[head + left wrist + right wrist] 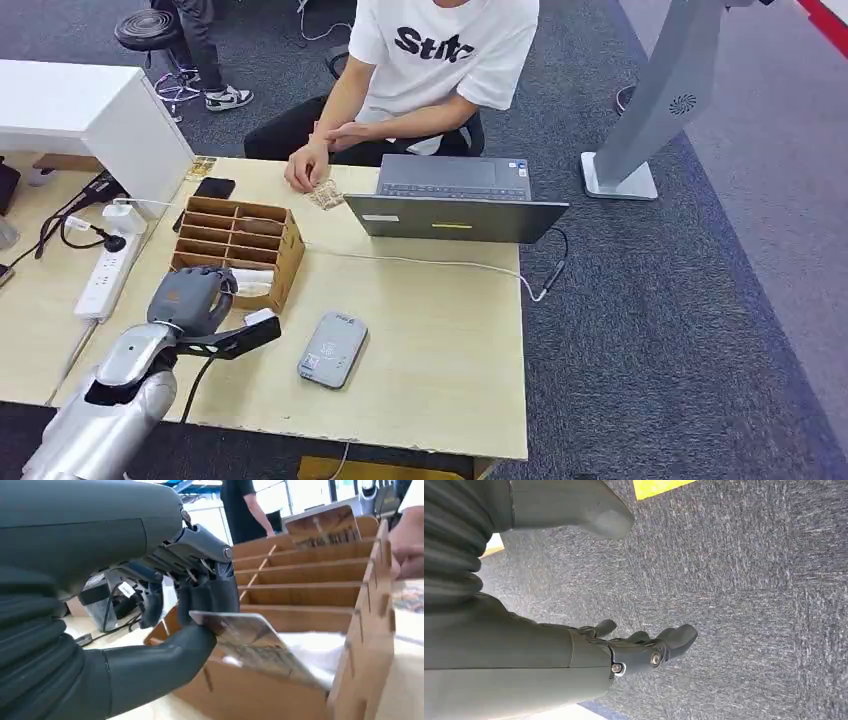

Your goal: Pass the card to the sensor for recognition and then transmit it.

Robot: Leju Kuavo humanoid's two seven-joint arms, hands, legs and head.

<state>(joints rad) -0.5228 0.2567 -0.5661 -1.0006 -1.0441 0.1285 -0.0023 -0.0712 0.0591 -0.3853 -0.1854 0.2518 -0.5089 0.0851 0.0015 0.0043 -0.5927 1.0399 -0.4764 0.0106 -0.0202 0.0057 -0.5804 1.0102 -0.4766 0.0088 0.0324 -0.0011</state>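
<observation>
The card (245,637) sits at the near compartment of the cardboard organizer (240,245), its free end slanting down into the slot above something white, while its upper edge is pinched between the thick thumb and the dark fingers (210,597) of the left hand (190,298). In the head view that hand hovers over the box's near row, at the table's (440,350) left front, and the card itself is hidden under it. The grey sensor (333,348) lies flat on the tabletop just to the right of the box, near the hand but apart from it. Beyond sit an open laptop (455,200) and a person whose hand (305,172) rests by another card (325,194) at the far edge. The right hand (644,647) hangs over dark carpet, fingers loosely apart and holding nothing. The grip looks shallow, taking only the card's edge, so I judge the main risk to be the card slipping or pivoting as it comes out, especially if its lower end drags on the cardboard divider or the white contents. A lift that is not straight could also tug the light box along the table. On the way over, a tilted card might meet the sensor edge-on and fail to read.
</observation>
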